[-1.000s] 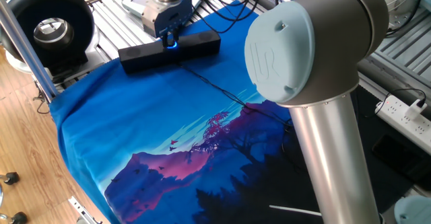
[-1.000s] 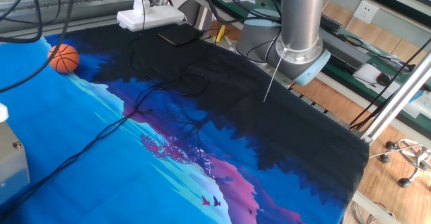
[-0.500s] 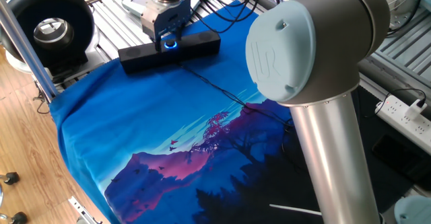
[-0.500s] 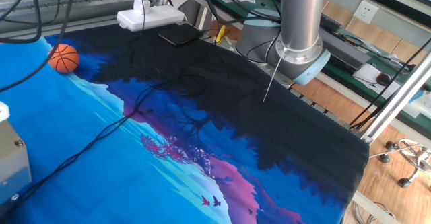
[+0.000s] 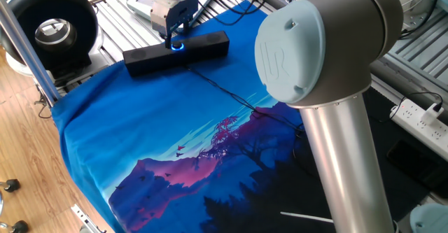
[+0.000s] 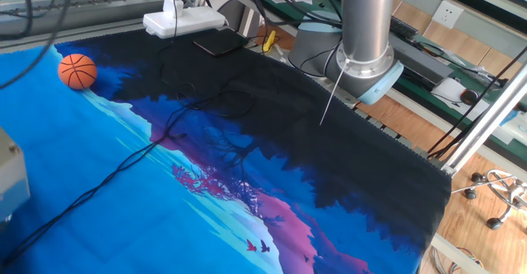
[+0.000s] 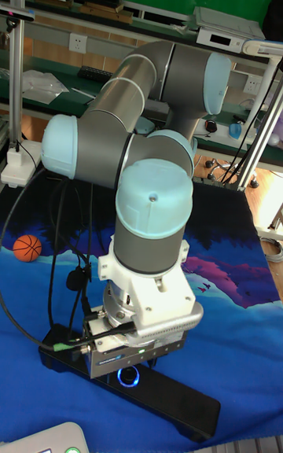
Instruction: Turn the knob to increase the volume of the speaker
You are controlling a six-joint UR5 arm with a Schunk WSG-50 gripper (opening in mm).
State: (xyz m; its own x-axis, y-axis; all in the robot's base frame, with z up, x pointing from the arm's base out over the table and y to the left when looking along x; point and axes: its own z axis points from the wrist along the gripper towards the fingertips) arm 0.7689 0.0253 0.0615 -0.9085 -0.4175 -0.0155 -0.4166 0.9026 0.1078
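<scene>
Since the frame one second earlier the end effector has risen and rotated slightly above the speaker; its body now sits higher in the upper left of one fixed view, and the grey housing at the left edge of the other fixed view has shifted out toward the border. The knob, at the speaker's middle, shows its blue ring plainly in both that fixed view and the tall fixed view, where it glows just below the end effector's body at lower centre. The fingers are parted, but whether they touch the knob cannot be told: the fingertips are hidden by the wrist housing in the tall view and too small in the fixed view. Judged from this, the arm is positioned at the dial and the turning step is either under way or between strokes; no picture gives a volume reading, so completion cannot be confirmed. Materials: the speaker is a long slim bar with a matte black finish and squared ends, a thin black cable trailing across the desk, which is covered by a soft printed cloth in blue, purple and black, lightly rumpled. The arm has smooth grey tubes and glossy pale-blue rounded joint caps. A small orange basketball lies well apart, upper left.
</scene>
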